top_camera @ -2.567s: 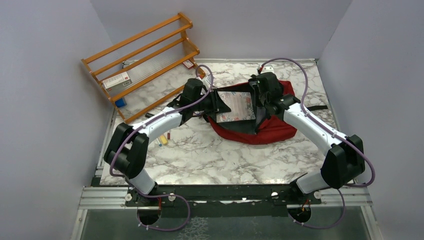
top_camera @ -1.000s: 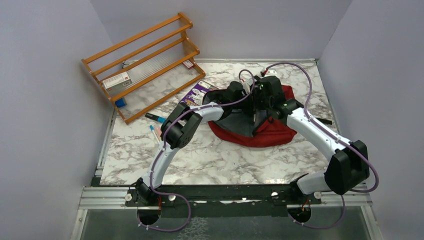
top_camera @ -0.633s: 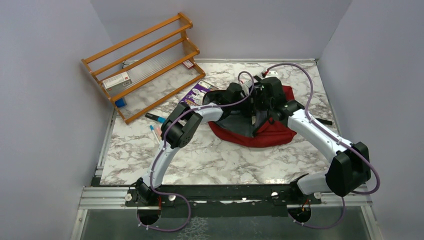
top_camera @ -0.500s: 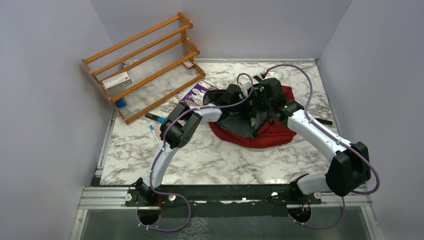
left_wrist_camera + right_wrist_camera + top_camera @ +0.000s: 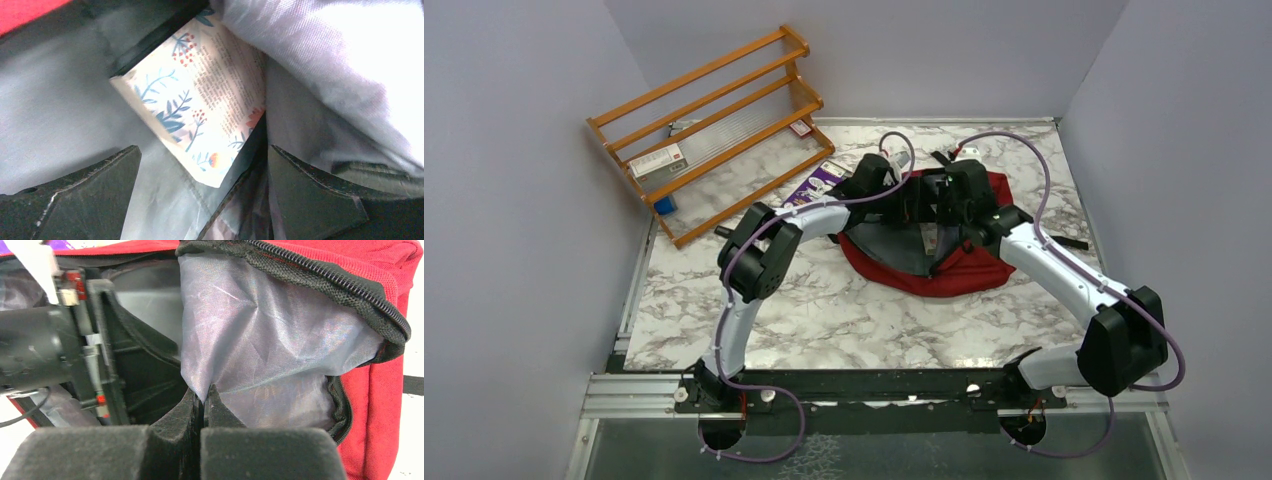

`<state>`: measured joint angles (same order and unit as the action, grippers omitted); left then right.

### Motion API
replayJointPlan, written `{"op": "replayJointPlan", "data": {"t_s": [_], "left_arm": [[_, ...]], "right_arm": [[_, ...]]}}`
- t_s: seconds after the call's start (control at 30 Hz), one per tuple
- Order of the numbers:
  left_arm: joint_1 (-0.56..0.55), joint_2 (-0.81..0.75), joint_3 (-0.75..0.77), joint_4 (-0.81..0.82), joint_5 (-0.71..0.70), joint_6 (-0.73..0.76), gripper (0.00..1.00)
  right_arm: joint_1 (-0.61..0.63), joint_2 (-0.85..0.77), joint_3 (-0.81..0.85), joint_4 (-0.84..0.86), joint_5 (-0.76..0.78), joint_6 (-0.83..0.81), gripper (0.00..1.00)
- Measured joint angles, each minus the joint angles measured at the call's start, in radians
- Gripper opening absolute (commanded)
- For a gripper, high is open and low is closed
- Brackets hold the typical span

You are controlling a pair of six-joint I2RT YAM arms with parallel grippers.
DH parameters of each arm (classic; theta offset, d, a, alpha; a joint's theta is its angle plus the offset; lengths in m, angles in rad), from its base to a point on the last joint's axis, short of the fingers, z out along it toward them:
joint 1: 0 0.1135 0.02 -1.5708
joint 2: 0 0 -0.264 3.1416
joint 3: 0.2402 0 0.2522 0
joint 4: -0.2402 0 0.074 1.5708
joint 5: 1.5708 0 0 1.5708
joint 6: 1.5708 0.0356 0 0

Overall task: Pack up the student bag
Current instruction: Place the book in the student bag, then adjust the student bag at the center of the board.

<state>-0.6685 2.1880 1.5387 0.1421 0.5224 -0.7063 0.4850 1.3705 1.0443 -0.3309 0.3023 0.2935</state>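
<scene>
- Right gripper [image 5: 202, 392]: dark pads pinched tight on a fold of thin, shiny grey lining [image 5: 260, 330].
- Left gripper [image 5: 203, 150]: jaws wide, empty; just ahead lies a flat floral-print book [image 5: 200, 100].
- Around both: the soft red student bag [image 5: 969, 272], with a coarse black zipper [image 5: 320, 275]. Its mouth faces the left gripper; its long axis is hidden.

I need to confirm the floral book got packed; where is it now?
In the left wrist view, the floral book lies inside the student bag, on its grey lining, just beyond the open left gripper.

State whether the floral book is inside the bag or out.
Inside: the book lies in the bag, on its grey lining, free of the open left pincer.
</scene>
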Motion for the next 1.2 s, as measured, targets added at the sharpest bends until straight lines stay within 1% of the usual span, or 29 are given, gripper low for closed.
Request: {"op": "replayJointPlan", "data": {"t_s": [0.13, 0.23, 0.4, 0.57, 0.67, 0.73, 0.83, 0.9, 0.97, 1.1, 1.2], "left_arm": [[0.022, -0.075, -0.071, -0.039, -0.027, 0.039, 0.98], [0.041, -0.163, -0.147, -0.076, -0.047, 0.072, 0.98], [0.054, -0.318, -0.217, -0.157, -0.087, 0.145, 0.98], [0.056, -0.500, -0.217, -0.290, -0.221, 0.262, 0.98], [0.086, -0.601, -0.233, -0.343, -0.309, 0.318, 0.98], [0.121, -0.639, -0.250, -0.368, -0.363, 0.344, 0.97], [0.169, -0.651, -0.283, -0.393, -0.460, 0.388, 0.93], [0.194, -0.639, -0.300, -0.417, -0.477, 0.397, 0.89], [0.207, -0.604, -0.306, -0.437, -0.505, 0.419, 0.83], [0.205, -0.514, -0.306, -0.443, -0.506, 0.443, 0.67], [0.204, -0.449, -0.304, -0.445, -0.484, 0.447, 0.40]], "right_arm": [[0.000, -0.002, -0.008, 0.002, 0.000, 0.002, 0.01], [0.000, -0.002, -0.013, 0.002, 0.003, 0.002, 0.01], [-0.002, 0.002, -0.015, 0.000, 0.015, 0.002, 0.01], [-0.007, 0.018, -0.019, -0.003, 0.027, -0.005, 0.01], [-0.013, 0.021, -0.024, -0.006, 0.027, -0.006, 0.01], [-0.014, 0.024, -0.024, -0.007, 0.027, -0.006, 0.01], [-0.015, 0.027, -0.024, -0.007, 0.026, -0.006, 0.01], [-0.015, 0.029, -0.024, -0.007, 0.026, -0.006, 0.01], [-0.015, 0.031, -0.024, -0.007, 0.026, -0.007, 0.01], [-0.016, 0.031, -0.024, -0.007, 0.026, -0.006, 0.01], [-0.016, 0.031, -0.027, -0.007, 0.026, -0.006, 0.01]]}}
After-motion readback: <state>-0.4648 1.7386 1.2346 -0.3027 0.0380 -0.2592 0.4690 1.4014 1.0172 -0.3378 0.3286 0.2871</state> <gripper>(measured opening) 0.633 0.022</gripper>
